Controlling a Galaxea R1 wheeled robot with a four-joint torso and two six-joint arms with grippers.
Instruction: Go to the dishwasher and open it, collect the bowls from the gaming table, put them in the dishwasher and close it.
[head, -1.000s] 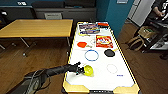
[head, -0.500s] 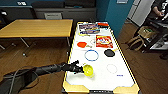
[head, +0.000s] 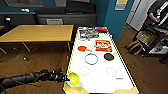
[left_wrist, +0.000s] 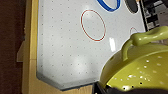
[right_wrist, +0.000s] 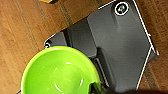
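Observation:
The gaming table (head: 100, 82) has a white top and a yellow rim. My left gripper (head: 67, 78) is shut on a yellow-green bowl (head: 73, 78) at the table's near left corner. The left wrist view shows that bowl (left_wrist: 140, 70) large, with its curved handle, over the white top (left_wrist: 62, 50). A red paddle (head: 82, 48) and a black paddle (head: 109, 56) lie farther along the table. In the right wrist view a bright green bowl (right_wrist: 57, 72) hangs over the wooden floor with my right gripper (right_wrist: 98, 88) shut on its rim. The dishwasher is out of view.
A blue ring (head: 91, 59), a red box (head: 103, 45) and more boxes (head: 88, 33) lie on the gaming table. A yellow-topped table (head: 37, 32) stands to the left. A person (head: 157, 12) and a loaded cart (head: 150, 40) are at the right.
My left arm has drawn back toward me, bringing the yellow-green bowl from the middle of the table's near end to its near left corner.

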